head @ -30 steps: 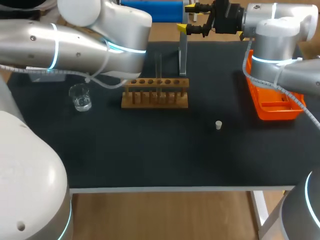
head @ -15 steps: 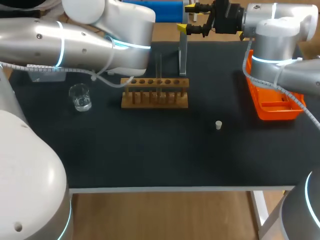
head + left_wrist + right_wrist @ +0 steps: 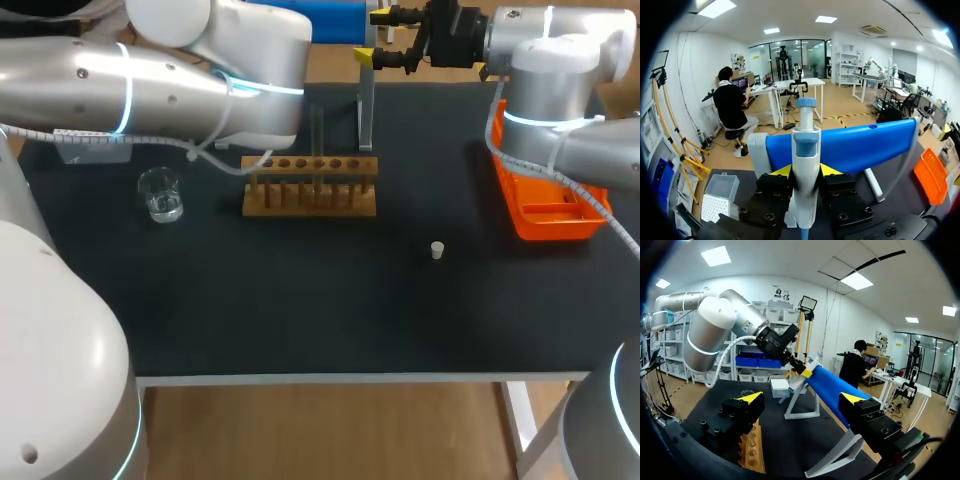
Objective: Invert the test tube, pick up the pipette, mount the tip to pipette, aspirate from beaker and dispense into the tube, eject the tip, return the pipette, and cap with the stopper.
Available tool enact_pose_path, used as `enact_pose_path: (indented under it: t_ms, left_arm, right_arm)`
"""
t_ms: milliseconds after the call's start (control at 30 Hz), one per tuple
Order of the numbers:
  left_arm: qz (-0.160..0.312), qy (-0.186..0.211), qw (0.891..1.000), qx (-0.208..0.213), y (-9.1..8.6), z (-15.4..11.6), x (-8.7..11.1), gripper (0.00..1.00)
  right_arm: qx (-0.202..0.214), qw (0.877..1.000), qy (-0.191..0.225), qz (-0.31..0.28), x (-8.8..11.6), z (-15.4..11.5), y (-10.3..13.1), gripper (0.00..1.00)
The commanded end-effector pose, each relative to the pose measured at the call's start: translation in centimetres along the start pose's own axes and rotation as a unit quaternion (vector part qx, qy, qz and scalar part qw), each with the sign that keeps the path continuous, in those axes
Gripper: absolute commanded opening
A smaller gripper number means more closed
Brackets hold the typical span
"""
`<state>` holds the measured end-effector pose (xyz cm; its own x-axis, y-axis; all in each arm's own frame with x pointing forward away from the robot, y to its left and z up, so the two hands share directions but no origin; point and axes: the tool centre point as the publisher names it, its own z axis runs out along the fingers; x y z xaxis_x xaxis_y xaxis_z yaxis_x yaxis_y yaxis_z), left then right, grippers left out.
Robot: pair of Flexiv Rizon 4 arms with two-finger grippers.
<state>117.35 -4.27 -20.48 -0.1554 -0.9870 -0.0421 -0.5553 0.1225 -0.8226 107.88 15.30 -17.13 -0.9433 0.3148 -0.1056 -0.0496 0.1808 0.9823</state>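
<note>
left arm [image 3: 180, 90] is edging toward the table's far side over the last second, now nearly settling. left gripper [image 3: 806, 170] is clasping the pipette [image 3: 805, 145], fingers pressing both its sides, at the blue stand [image 3: 865, 145]. right gripper [image 3: 802, 399] is hanging spread, empty. pickup looks to be starting; test tube [image 3: 318, 150] is standing in the wooden rack [image 3: 310, 195].

The bench [image 3: 300, 310] is showing a matt black, cloth-like covering. The rack [image 3: 310, 200] is reading as bare brown wood, and at its nine o'clock the beaker [image 3: 161, 194] is glinting clear and glossy. At three o'clock, the tray [image 3: 550, 230] is shining as smooth orange plastic. The pipette [image 3: 805, 150] is looking like smooth white-and-blue plastic.
</note>
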Motion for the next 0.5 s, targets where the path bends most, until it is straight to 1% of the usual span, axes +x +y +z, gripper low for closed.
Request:
enact_pose_path:
  t_ms: [33,67,100,300,500]
  left_arm:
    - [0.000,0.001,1.000,-0.004,0.0,0.3,0.1,0.67]
    - [-0.002,0.002,1.000,-0.004,0.0,0.3,0.2,0.91]
    - [-0.003,0.002,1.000,-0.004,0.1,0.3,0.2,1.00]
    - [-0.006,0.003,1.000,0.001,0.1,-0.5,0.8,1.00]
    - [-0.007,-0.001,1.000,0.013,-0.2,-2.4,1.3,1.00]
  right_arm:
    - [0.000,1.000,0.002,0.000,-0.1,-0.1,0.0,1.00]
    - [0.000,1.000,0.002,0.000,-0.1,-0.1,0.0,1.00]
    - [0.000,1.000,0.002,0.000,-0.1,-0.1,0.0,1.00]
    - [0.000,1.000,0.002,0.000,-0.1,-0.1,0.0,1.00]
    - [0.000,1.000,0.002,0.000,-0.1,-0.1,0.0,1.00]
